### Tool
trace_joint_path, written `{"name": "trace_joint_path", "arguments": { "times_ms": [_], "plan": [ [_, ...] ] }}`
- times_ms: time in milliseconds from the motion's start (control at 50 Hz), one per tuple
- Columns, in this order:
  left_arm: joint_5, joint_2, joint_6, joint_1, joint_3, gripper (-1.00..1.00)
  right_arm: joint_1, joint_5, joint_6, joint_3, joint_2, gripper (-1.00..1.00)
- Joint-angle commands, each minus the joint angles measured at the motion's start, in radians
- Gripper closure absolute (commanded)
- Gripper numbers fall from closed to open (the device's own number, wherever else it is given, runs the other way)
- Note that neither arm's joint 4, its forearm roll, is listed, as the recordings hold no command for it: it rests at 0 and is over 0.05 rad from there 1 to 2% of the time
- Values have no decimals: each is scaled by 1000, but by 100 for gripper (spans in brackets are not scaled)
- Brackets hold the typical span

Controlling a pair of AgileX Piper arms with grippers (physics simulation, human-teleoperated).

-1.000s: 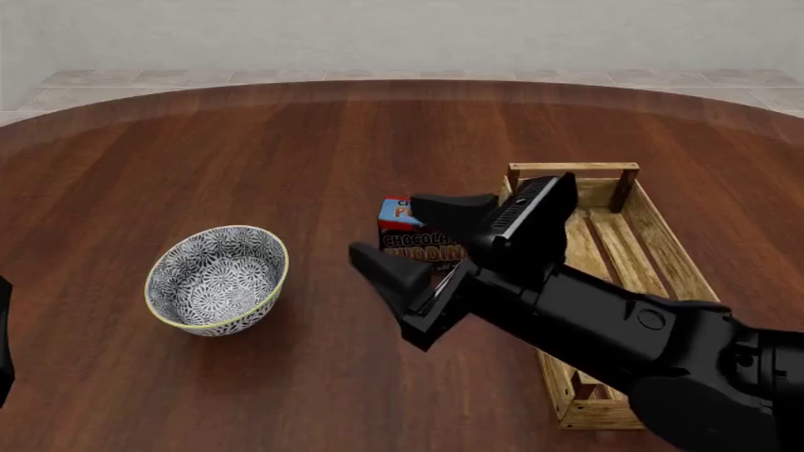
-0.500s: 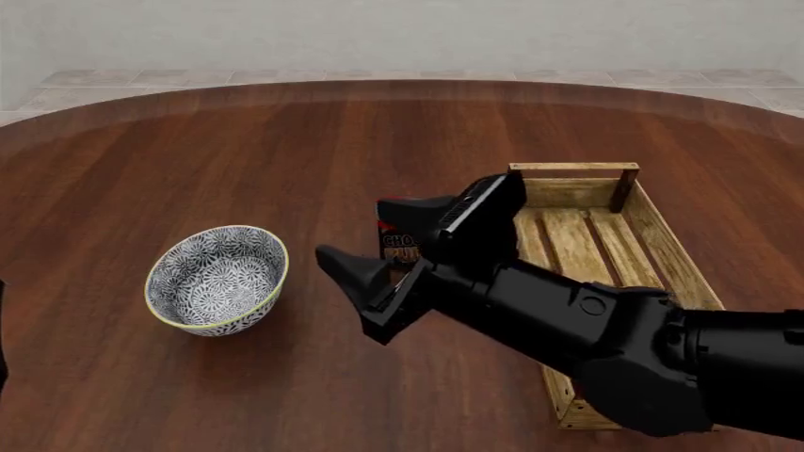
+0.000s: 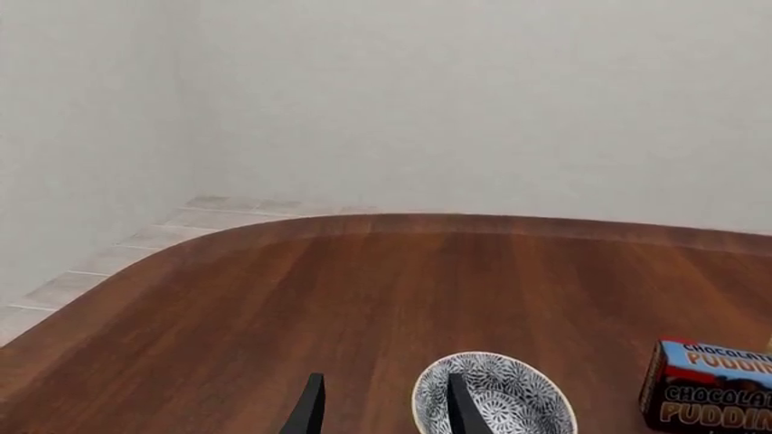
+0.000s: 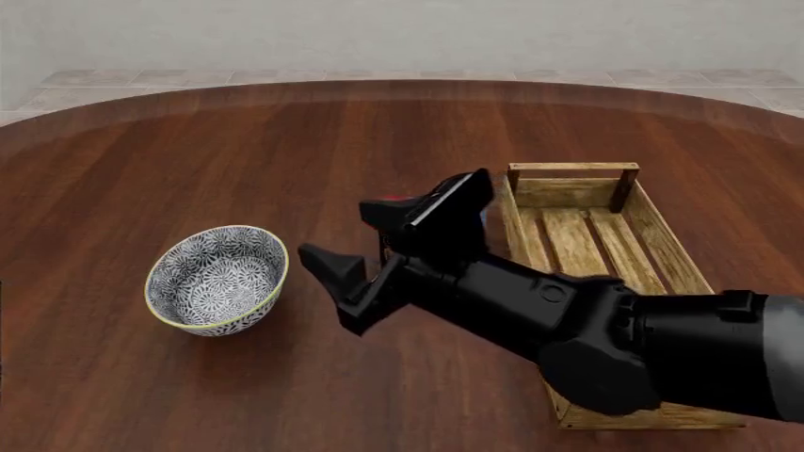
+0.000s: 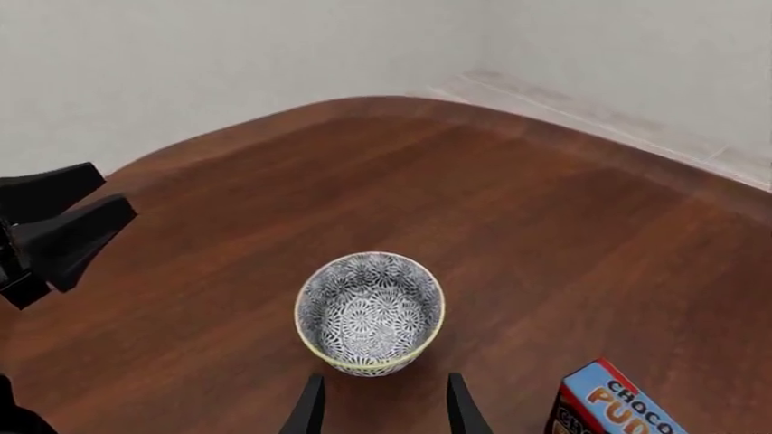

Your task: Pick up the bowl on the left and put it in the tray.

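The bowl (image 4: 217,279), blue-grey floral with a pale yellowish rim, stands upright on the table's left side. It also shows in the right wrist view as the bowl (image 5: 369,312) and in the left wrist view as the bowl (image 3: 501,398). My right gripper (image 4: 360,239) hovers open just right of the bowl, apart from it, nothing between its fingers (image 5: 310,409). The light-wood slatted tray (image 4: 593,235) lies at the right, partly under the right arm. My left gripper (image 3: 383,418) is open and empty near the table's left side, seen too as the left gripper (image 5: 111,197).
A chocolate pudding box (image 5: 609,402) stands between bowl and tray; from the front it is almost wholly hidden behind the right gripper. The box (image 3: 711,384) shows in the left wrist view. The round wooden table (image 4: 251,141) extends far behind; the right arm crosses the front right.
My right arm has swung left toward the bowl, covering more of the pudding box and uncovering more of the tray. The bowl has not moved.
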Motion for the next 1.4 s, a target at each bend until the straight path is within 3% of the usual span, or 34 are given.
{"name": "trace_joint_path", "arguments": {
  "times_ms": [20, 1400],
  "plan": [
    [1, 0, -3, 5, -3, -100, -14, 7, 9, -31, 42, -100],
    [13, 0, -5, 7, -9, -100, -30, 133, 68, -296, 334, -100]
  ]
}}
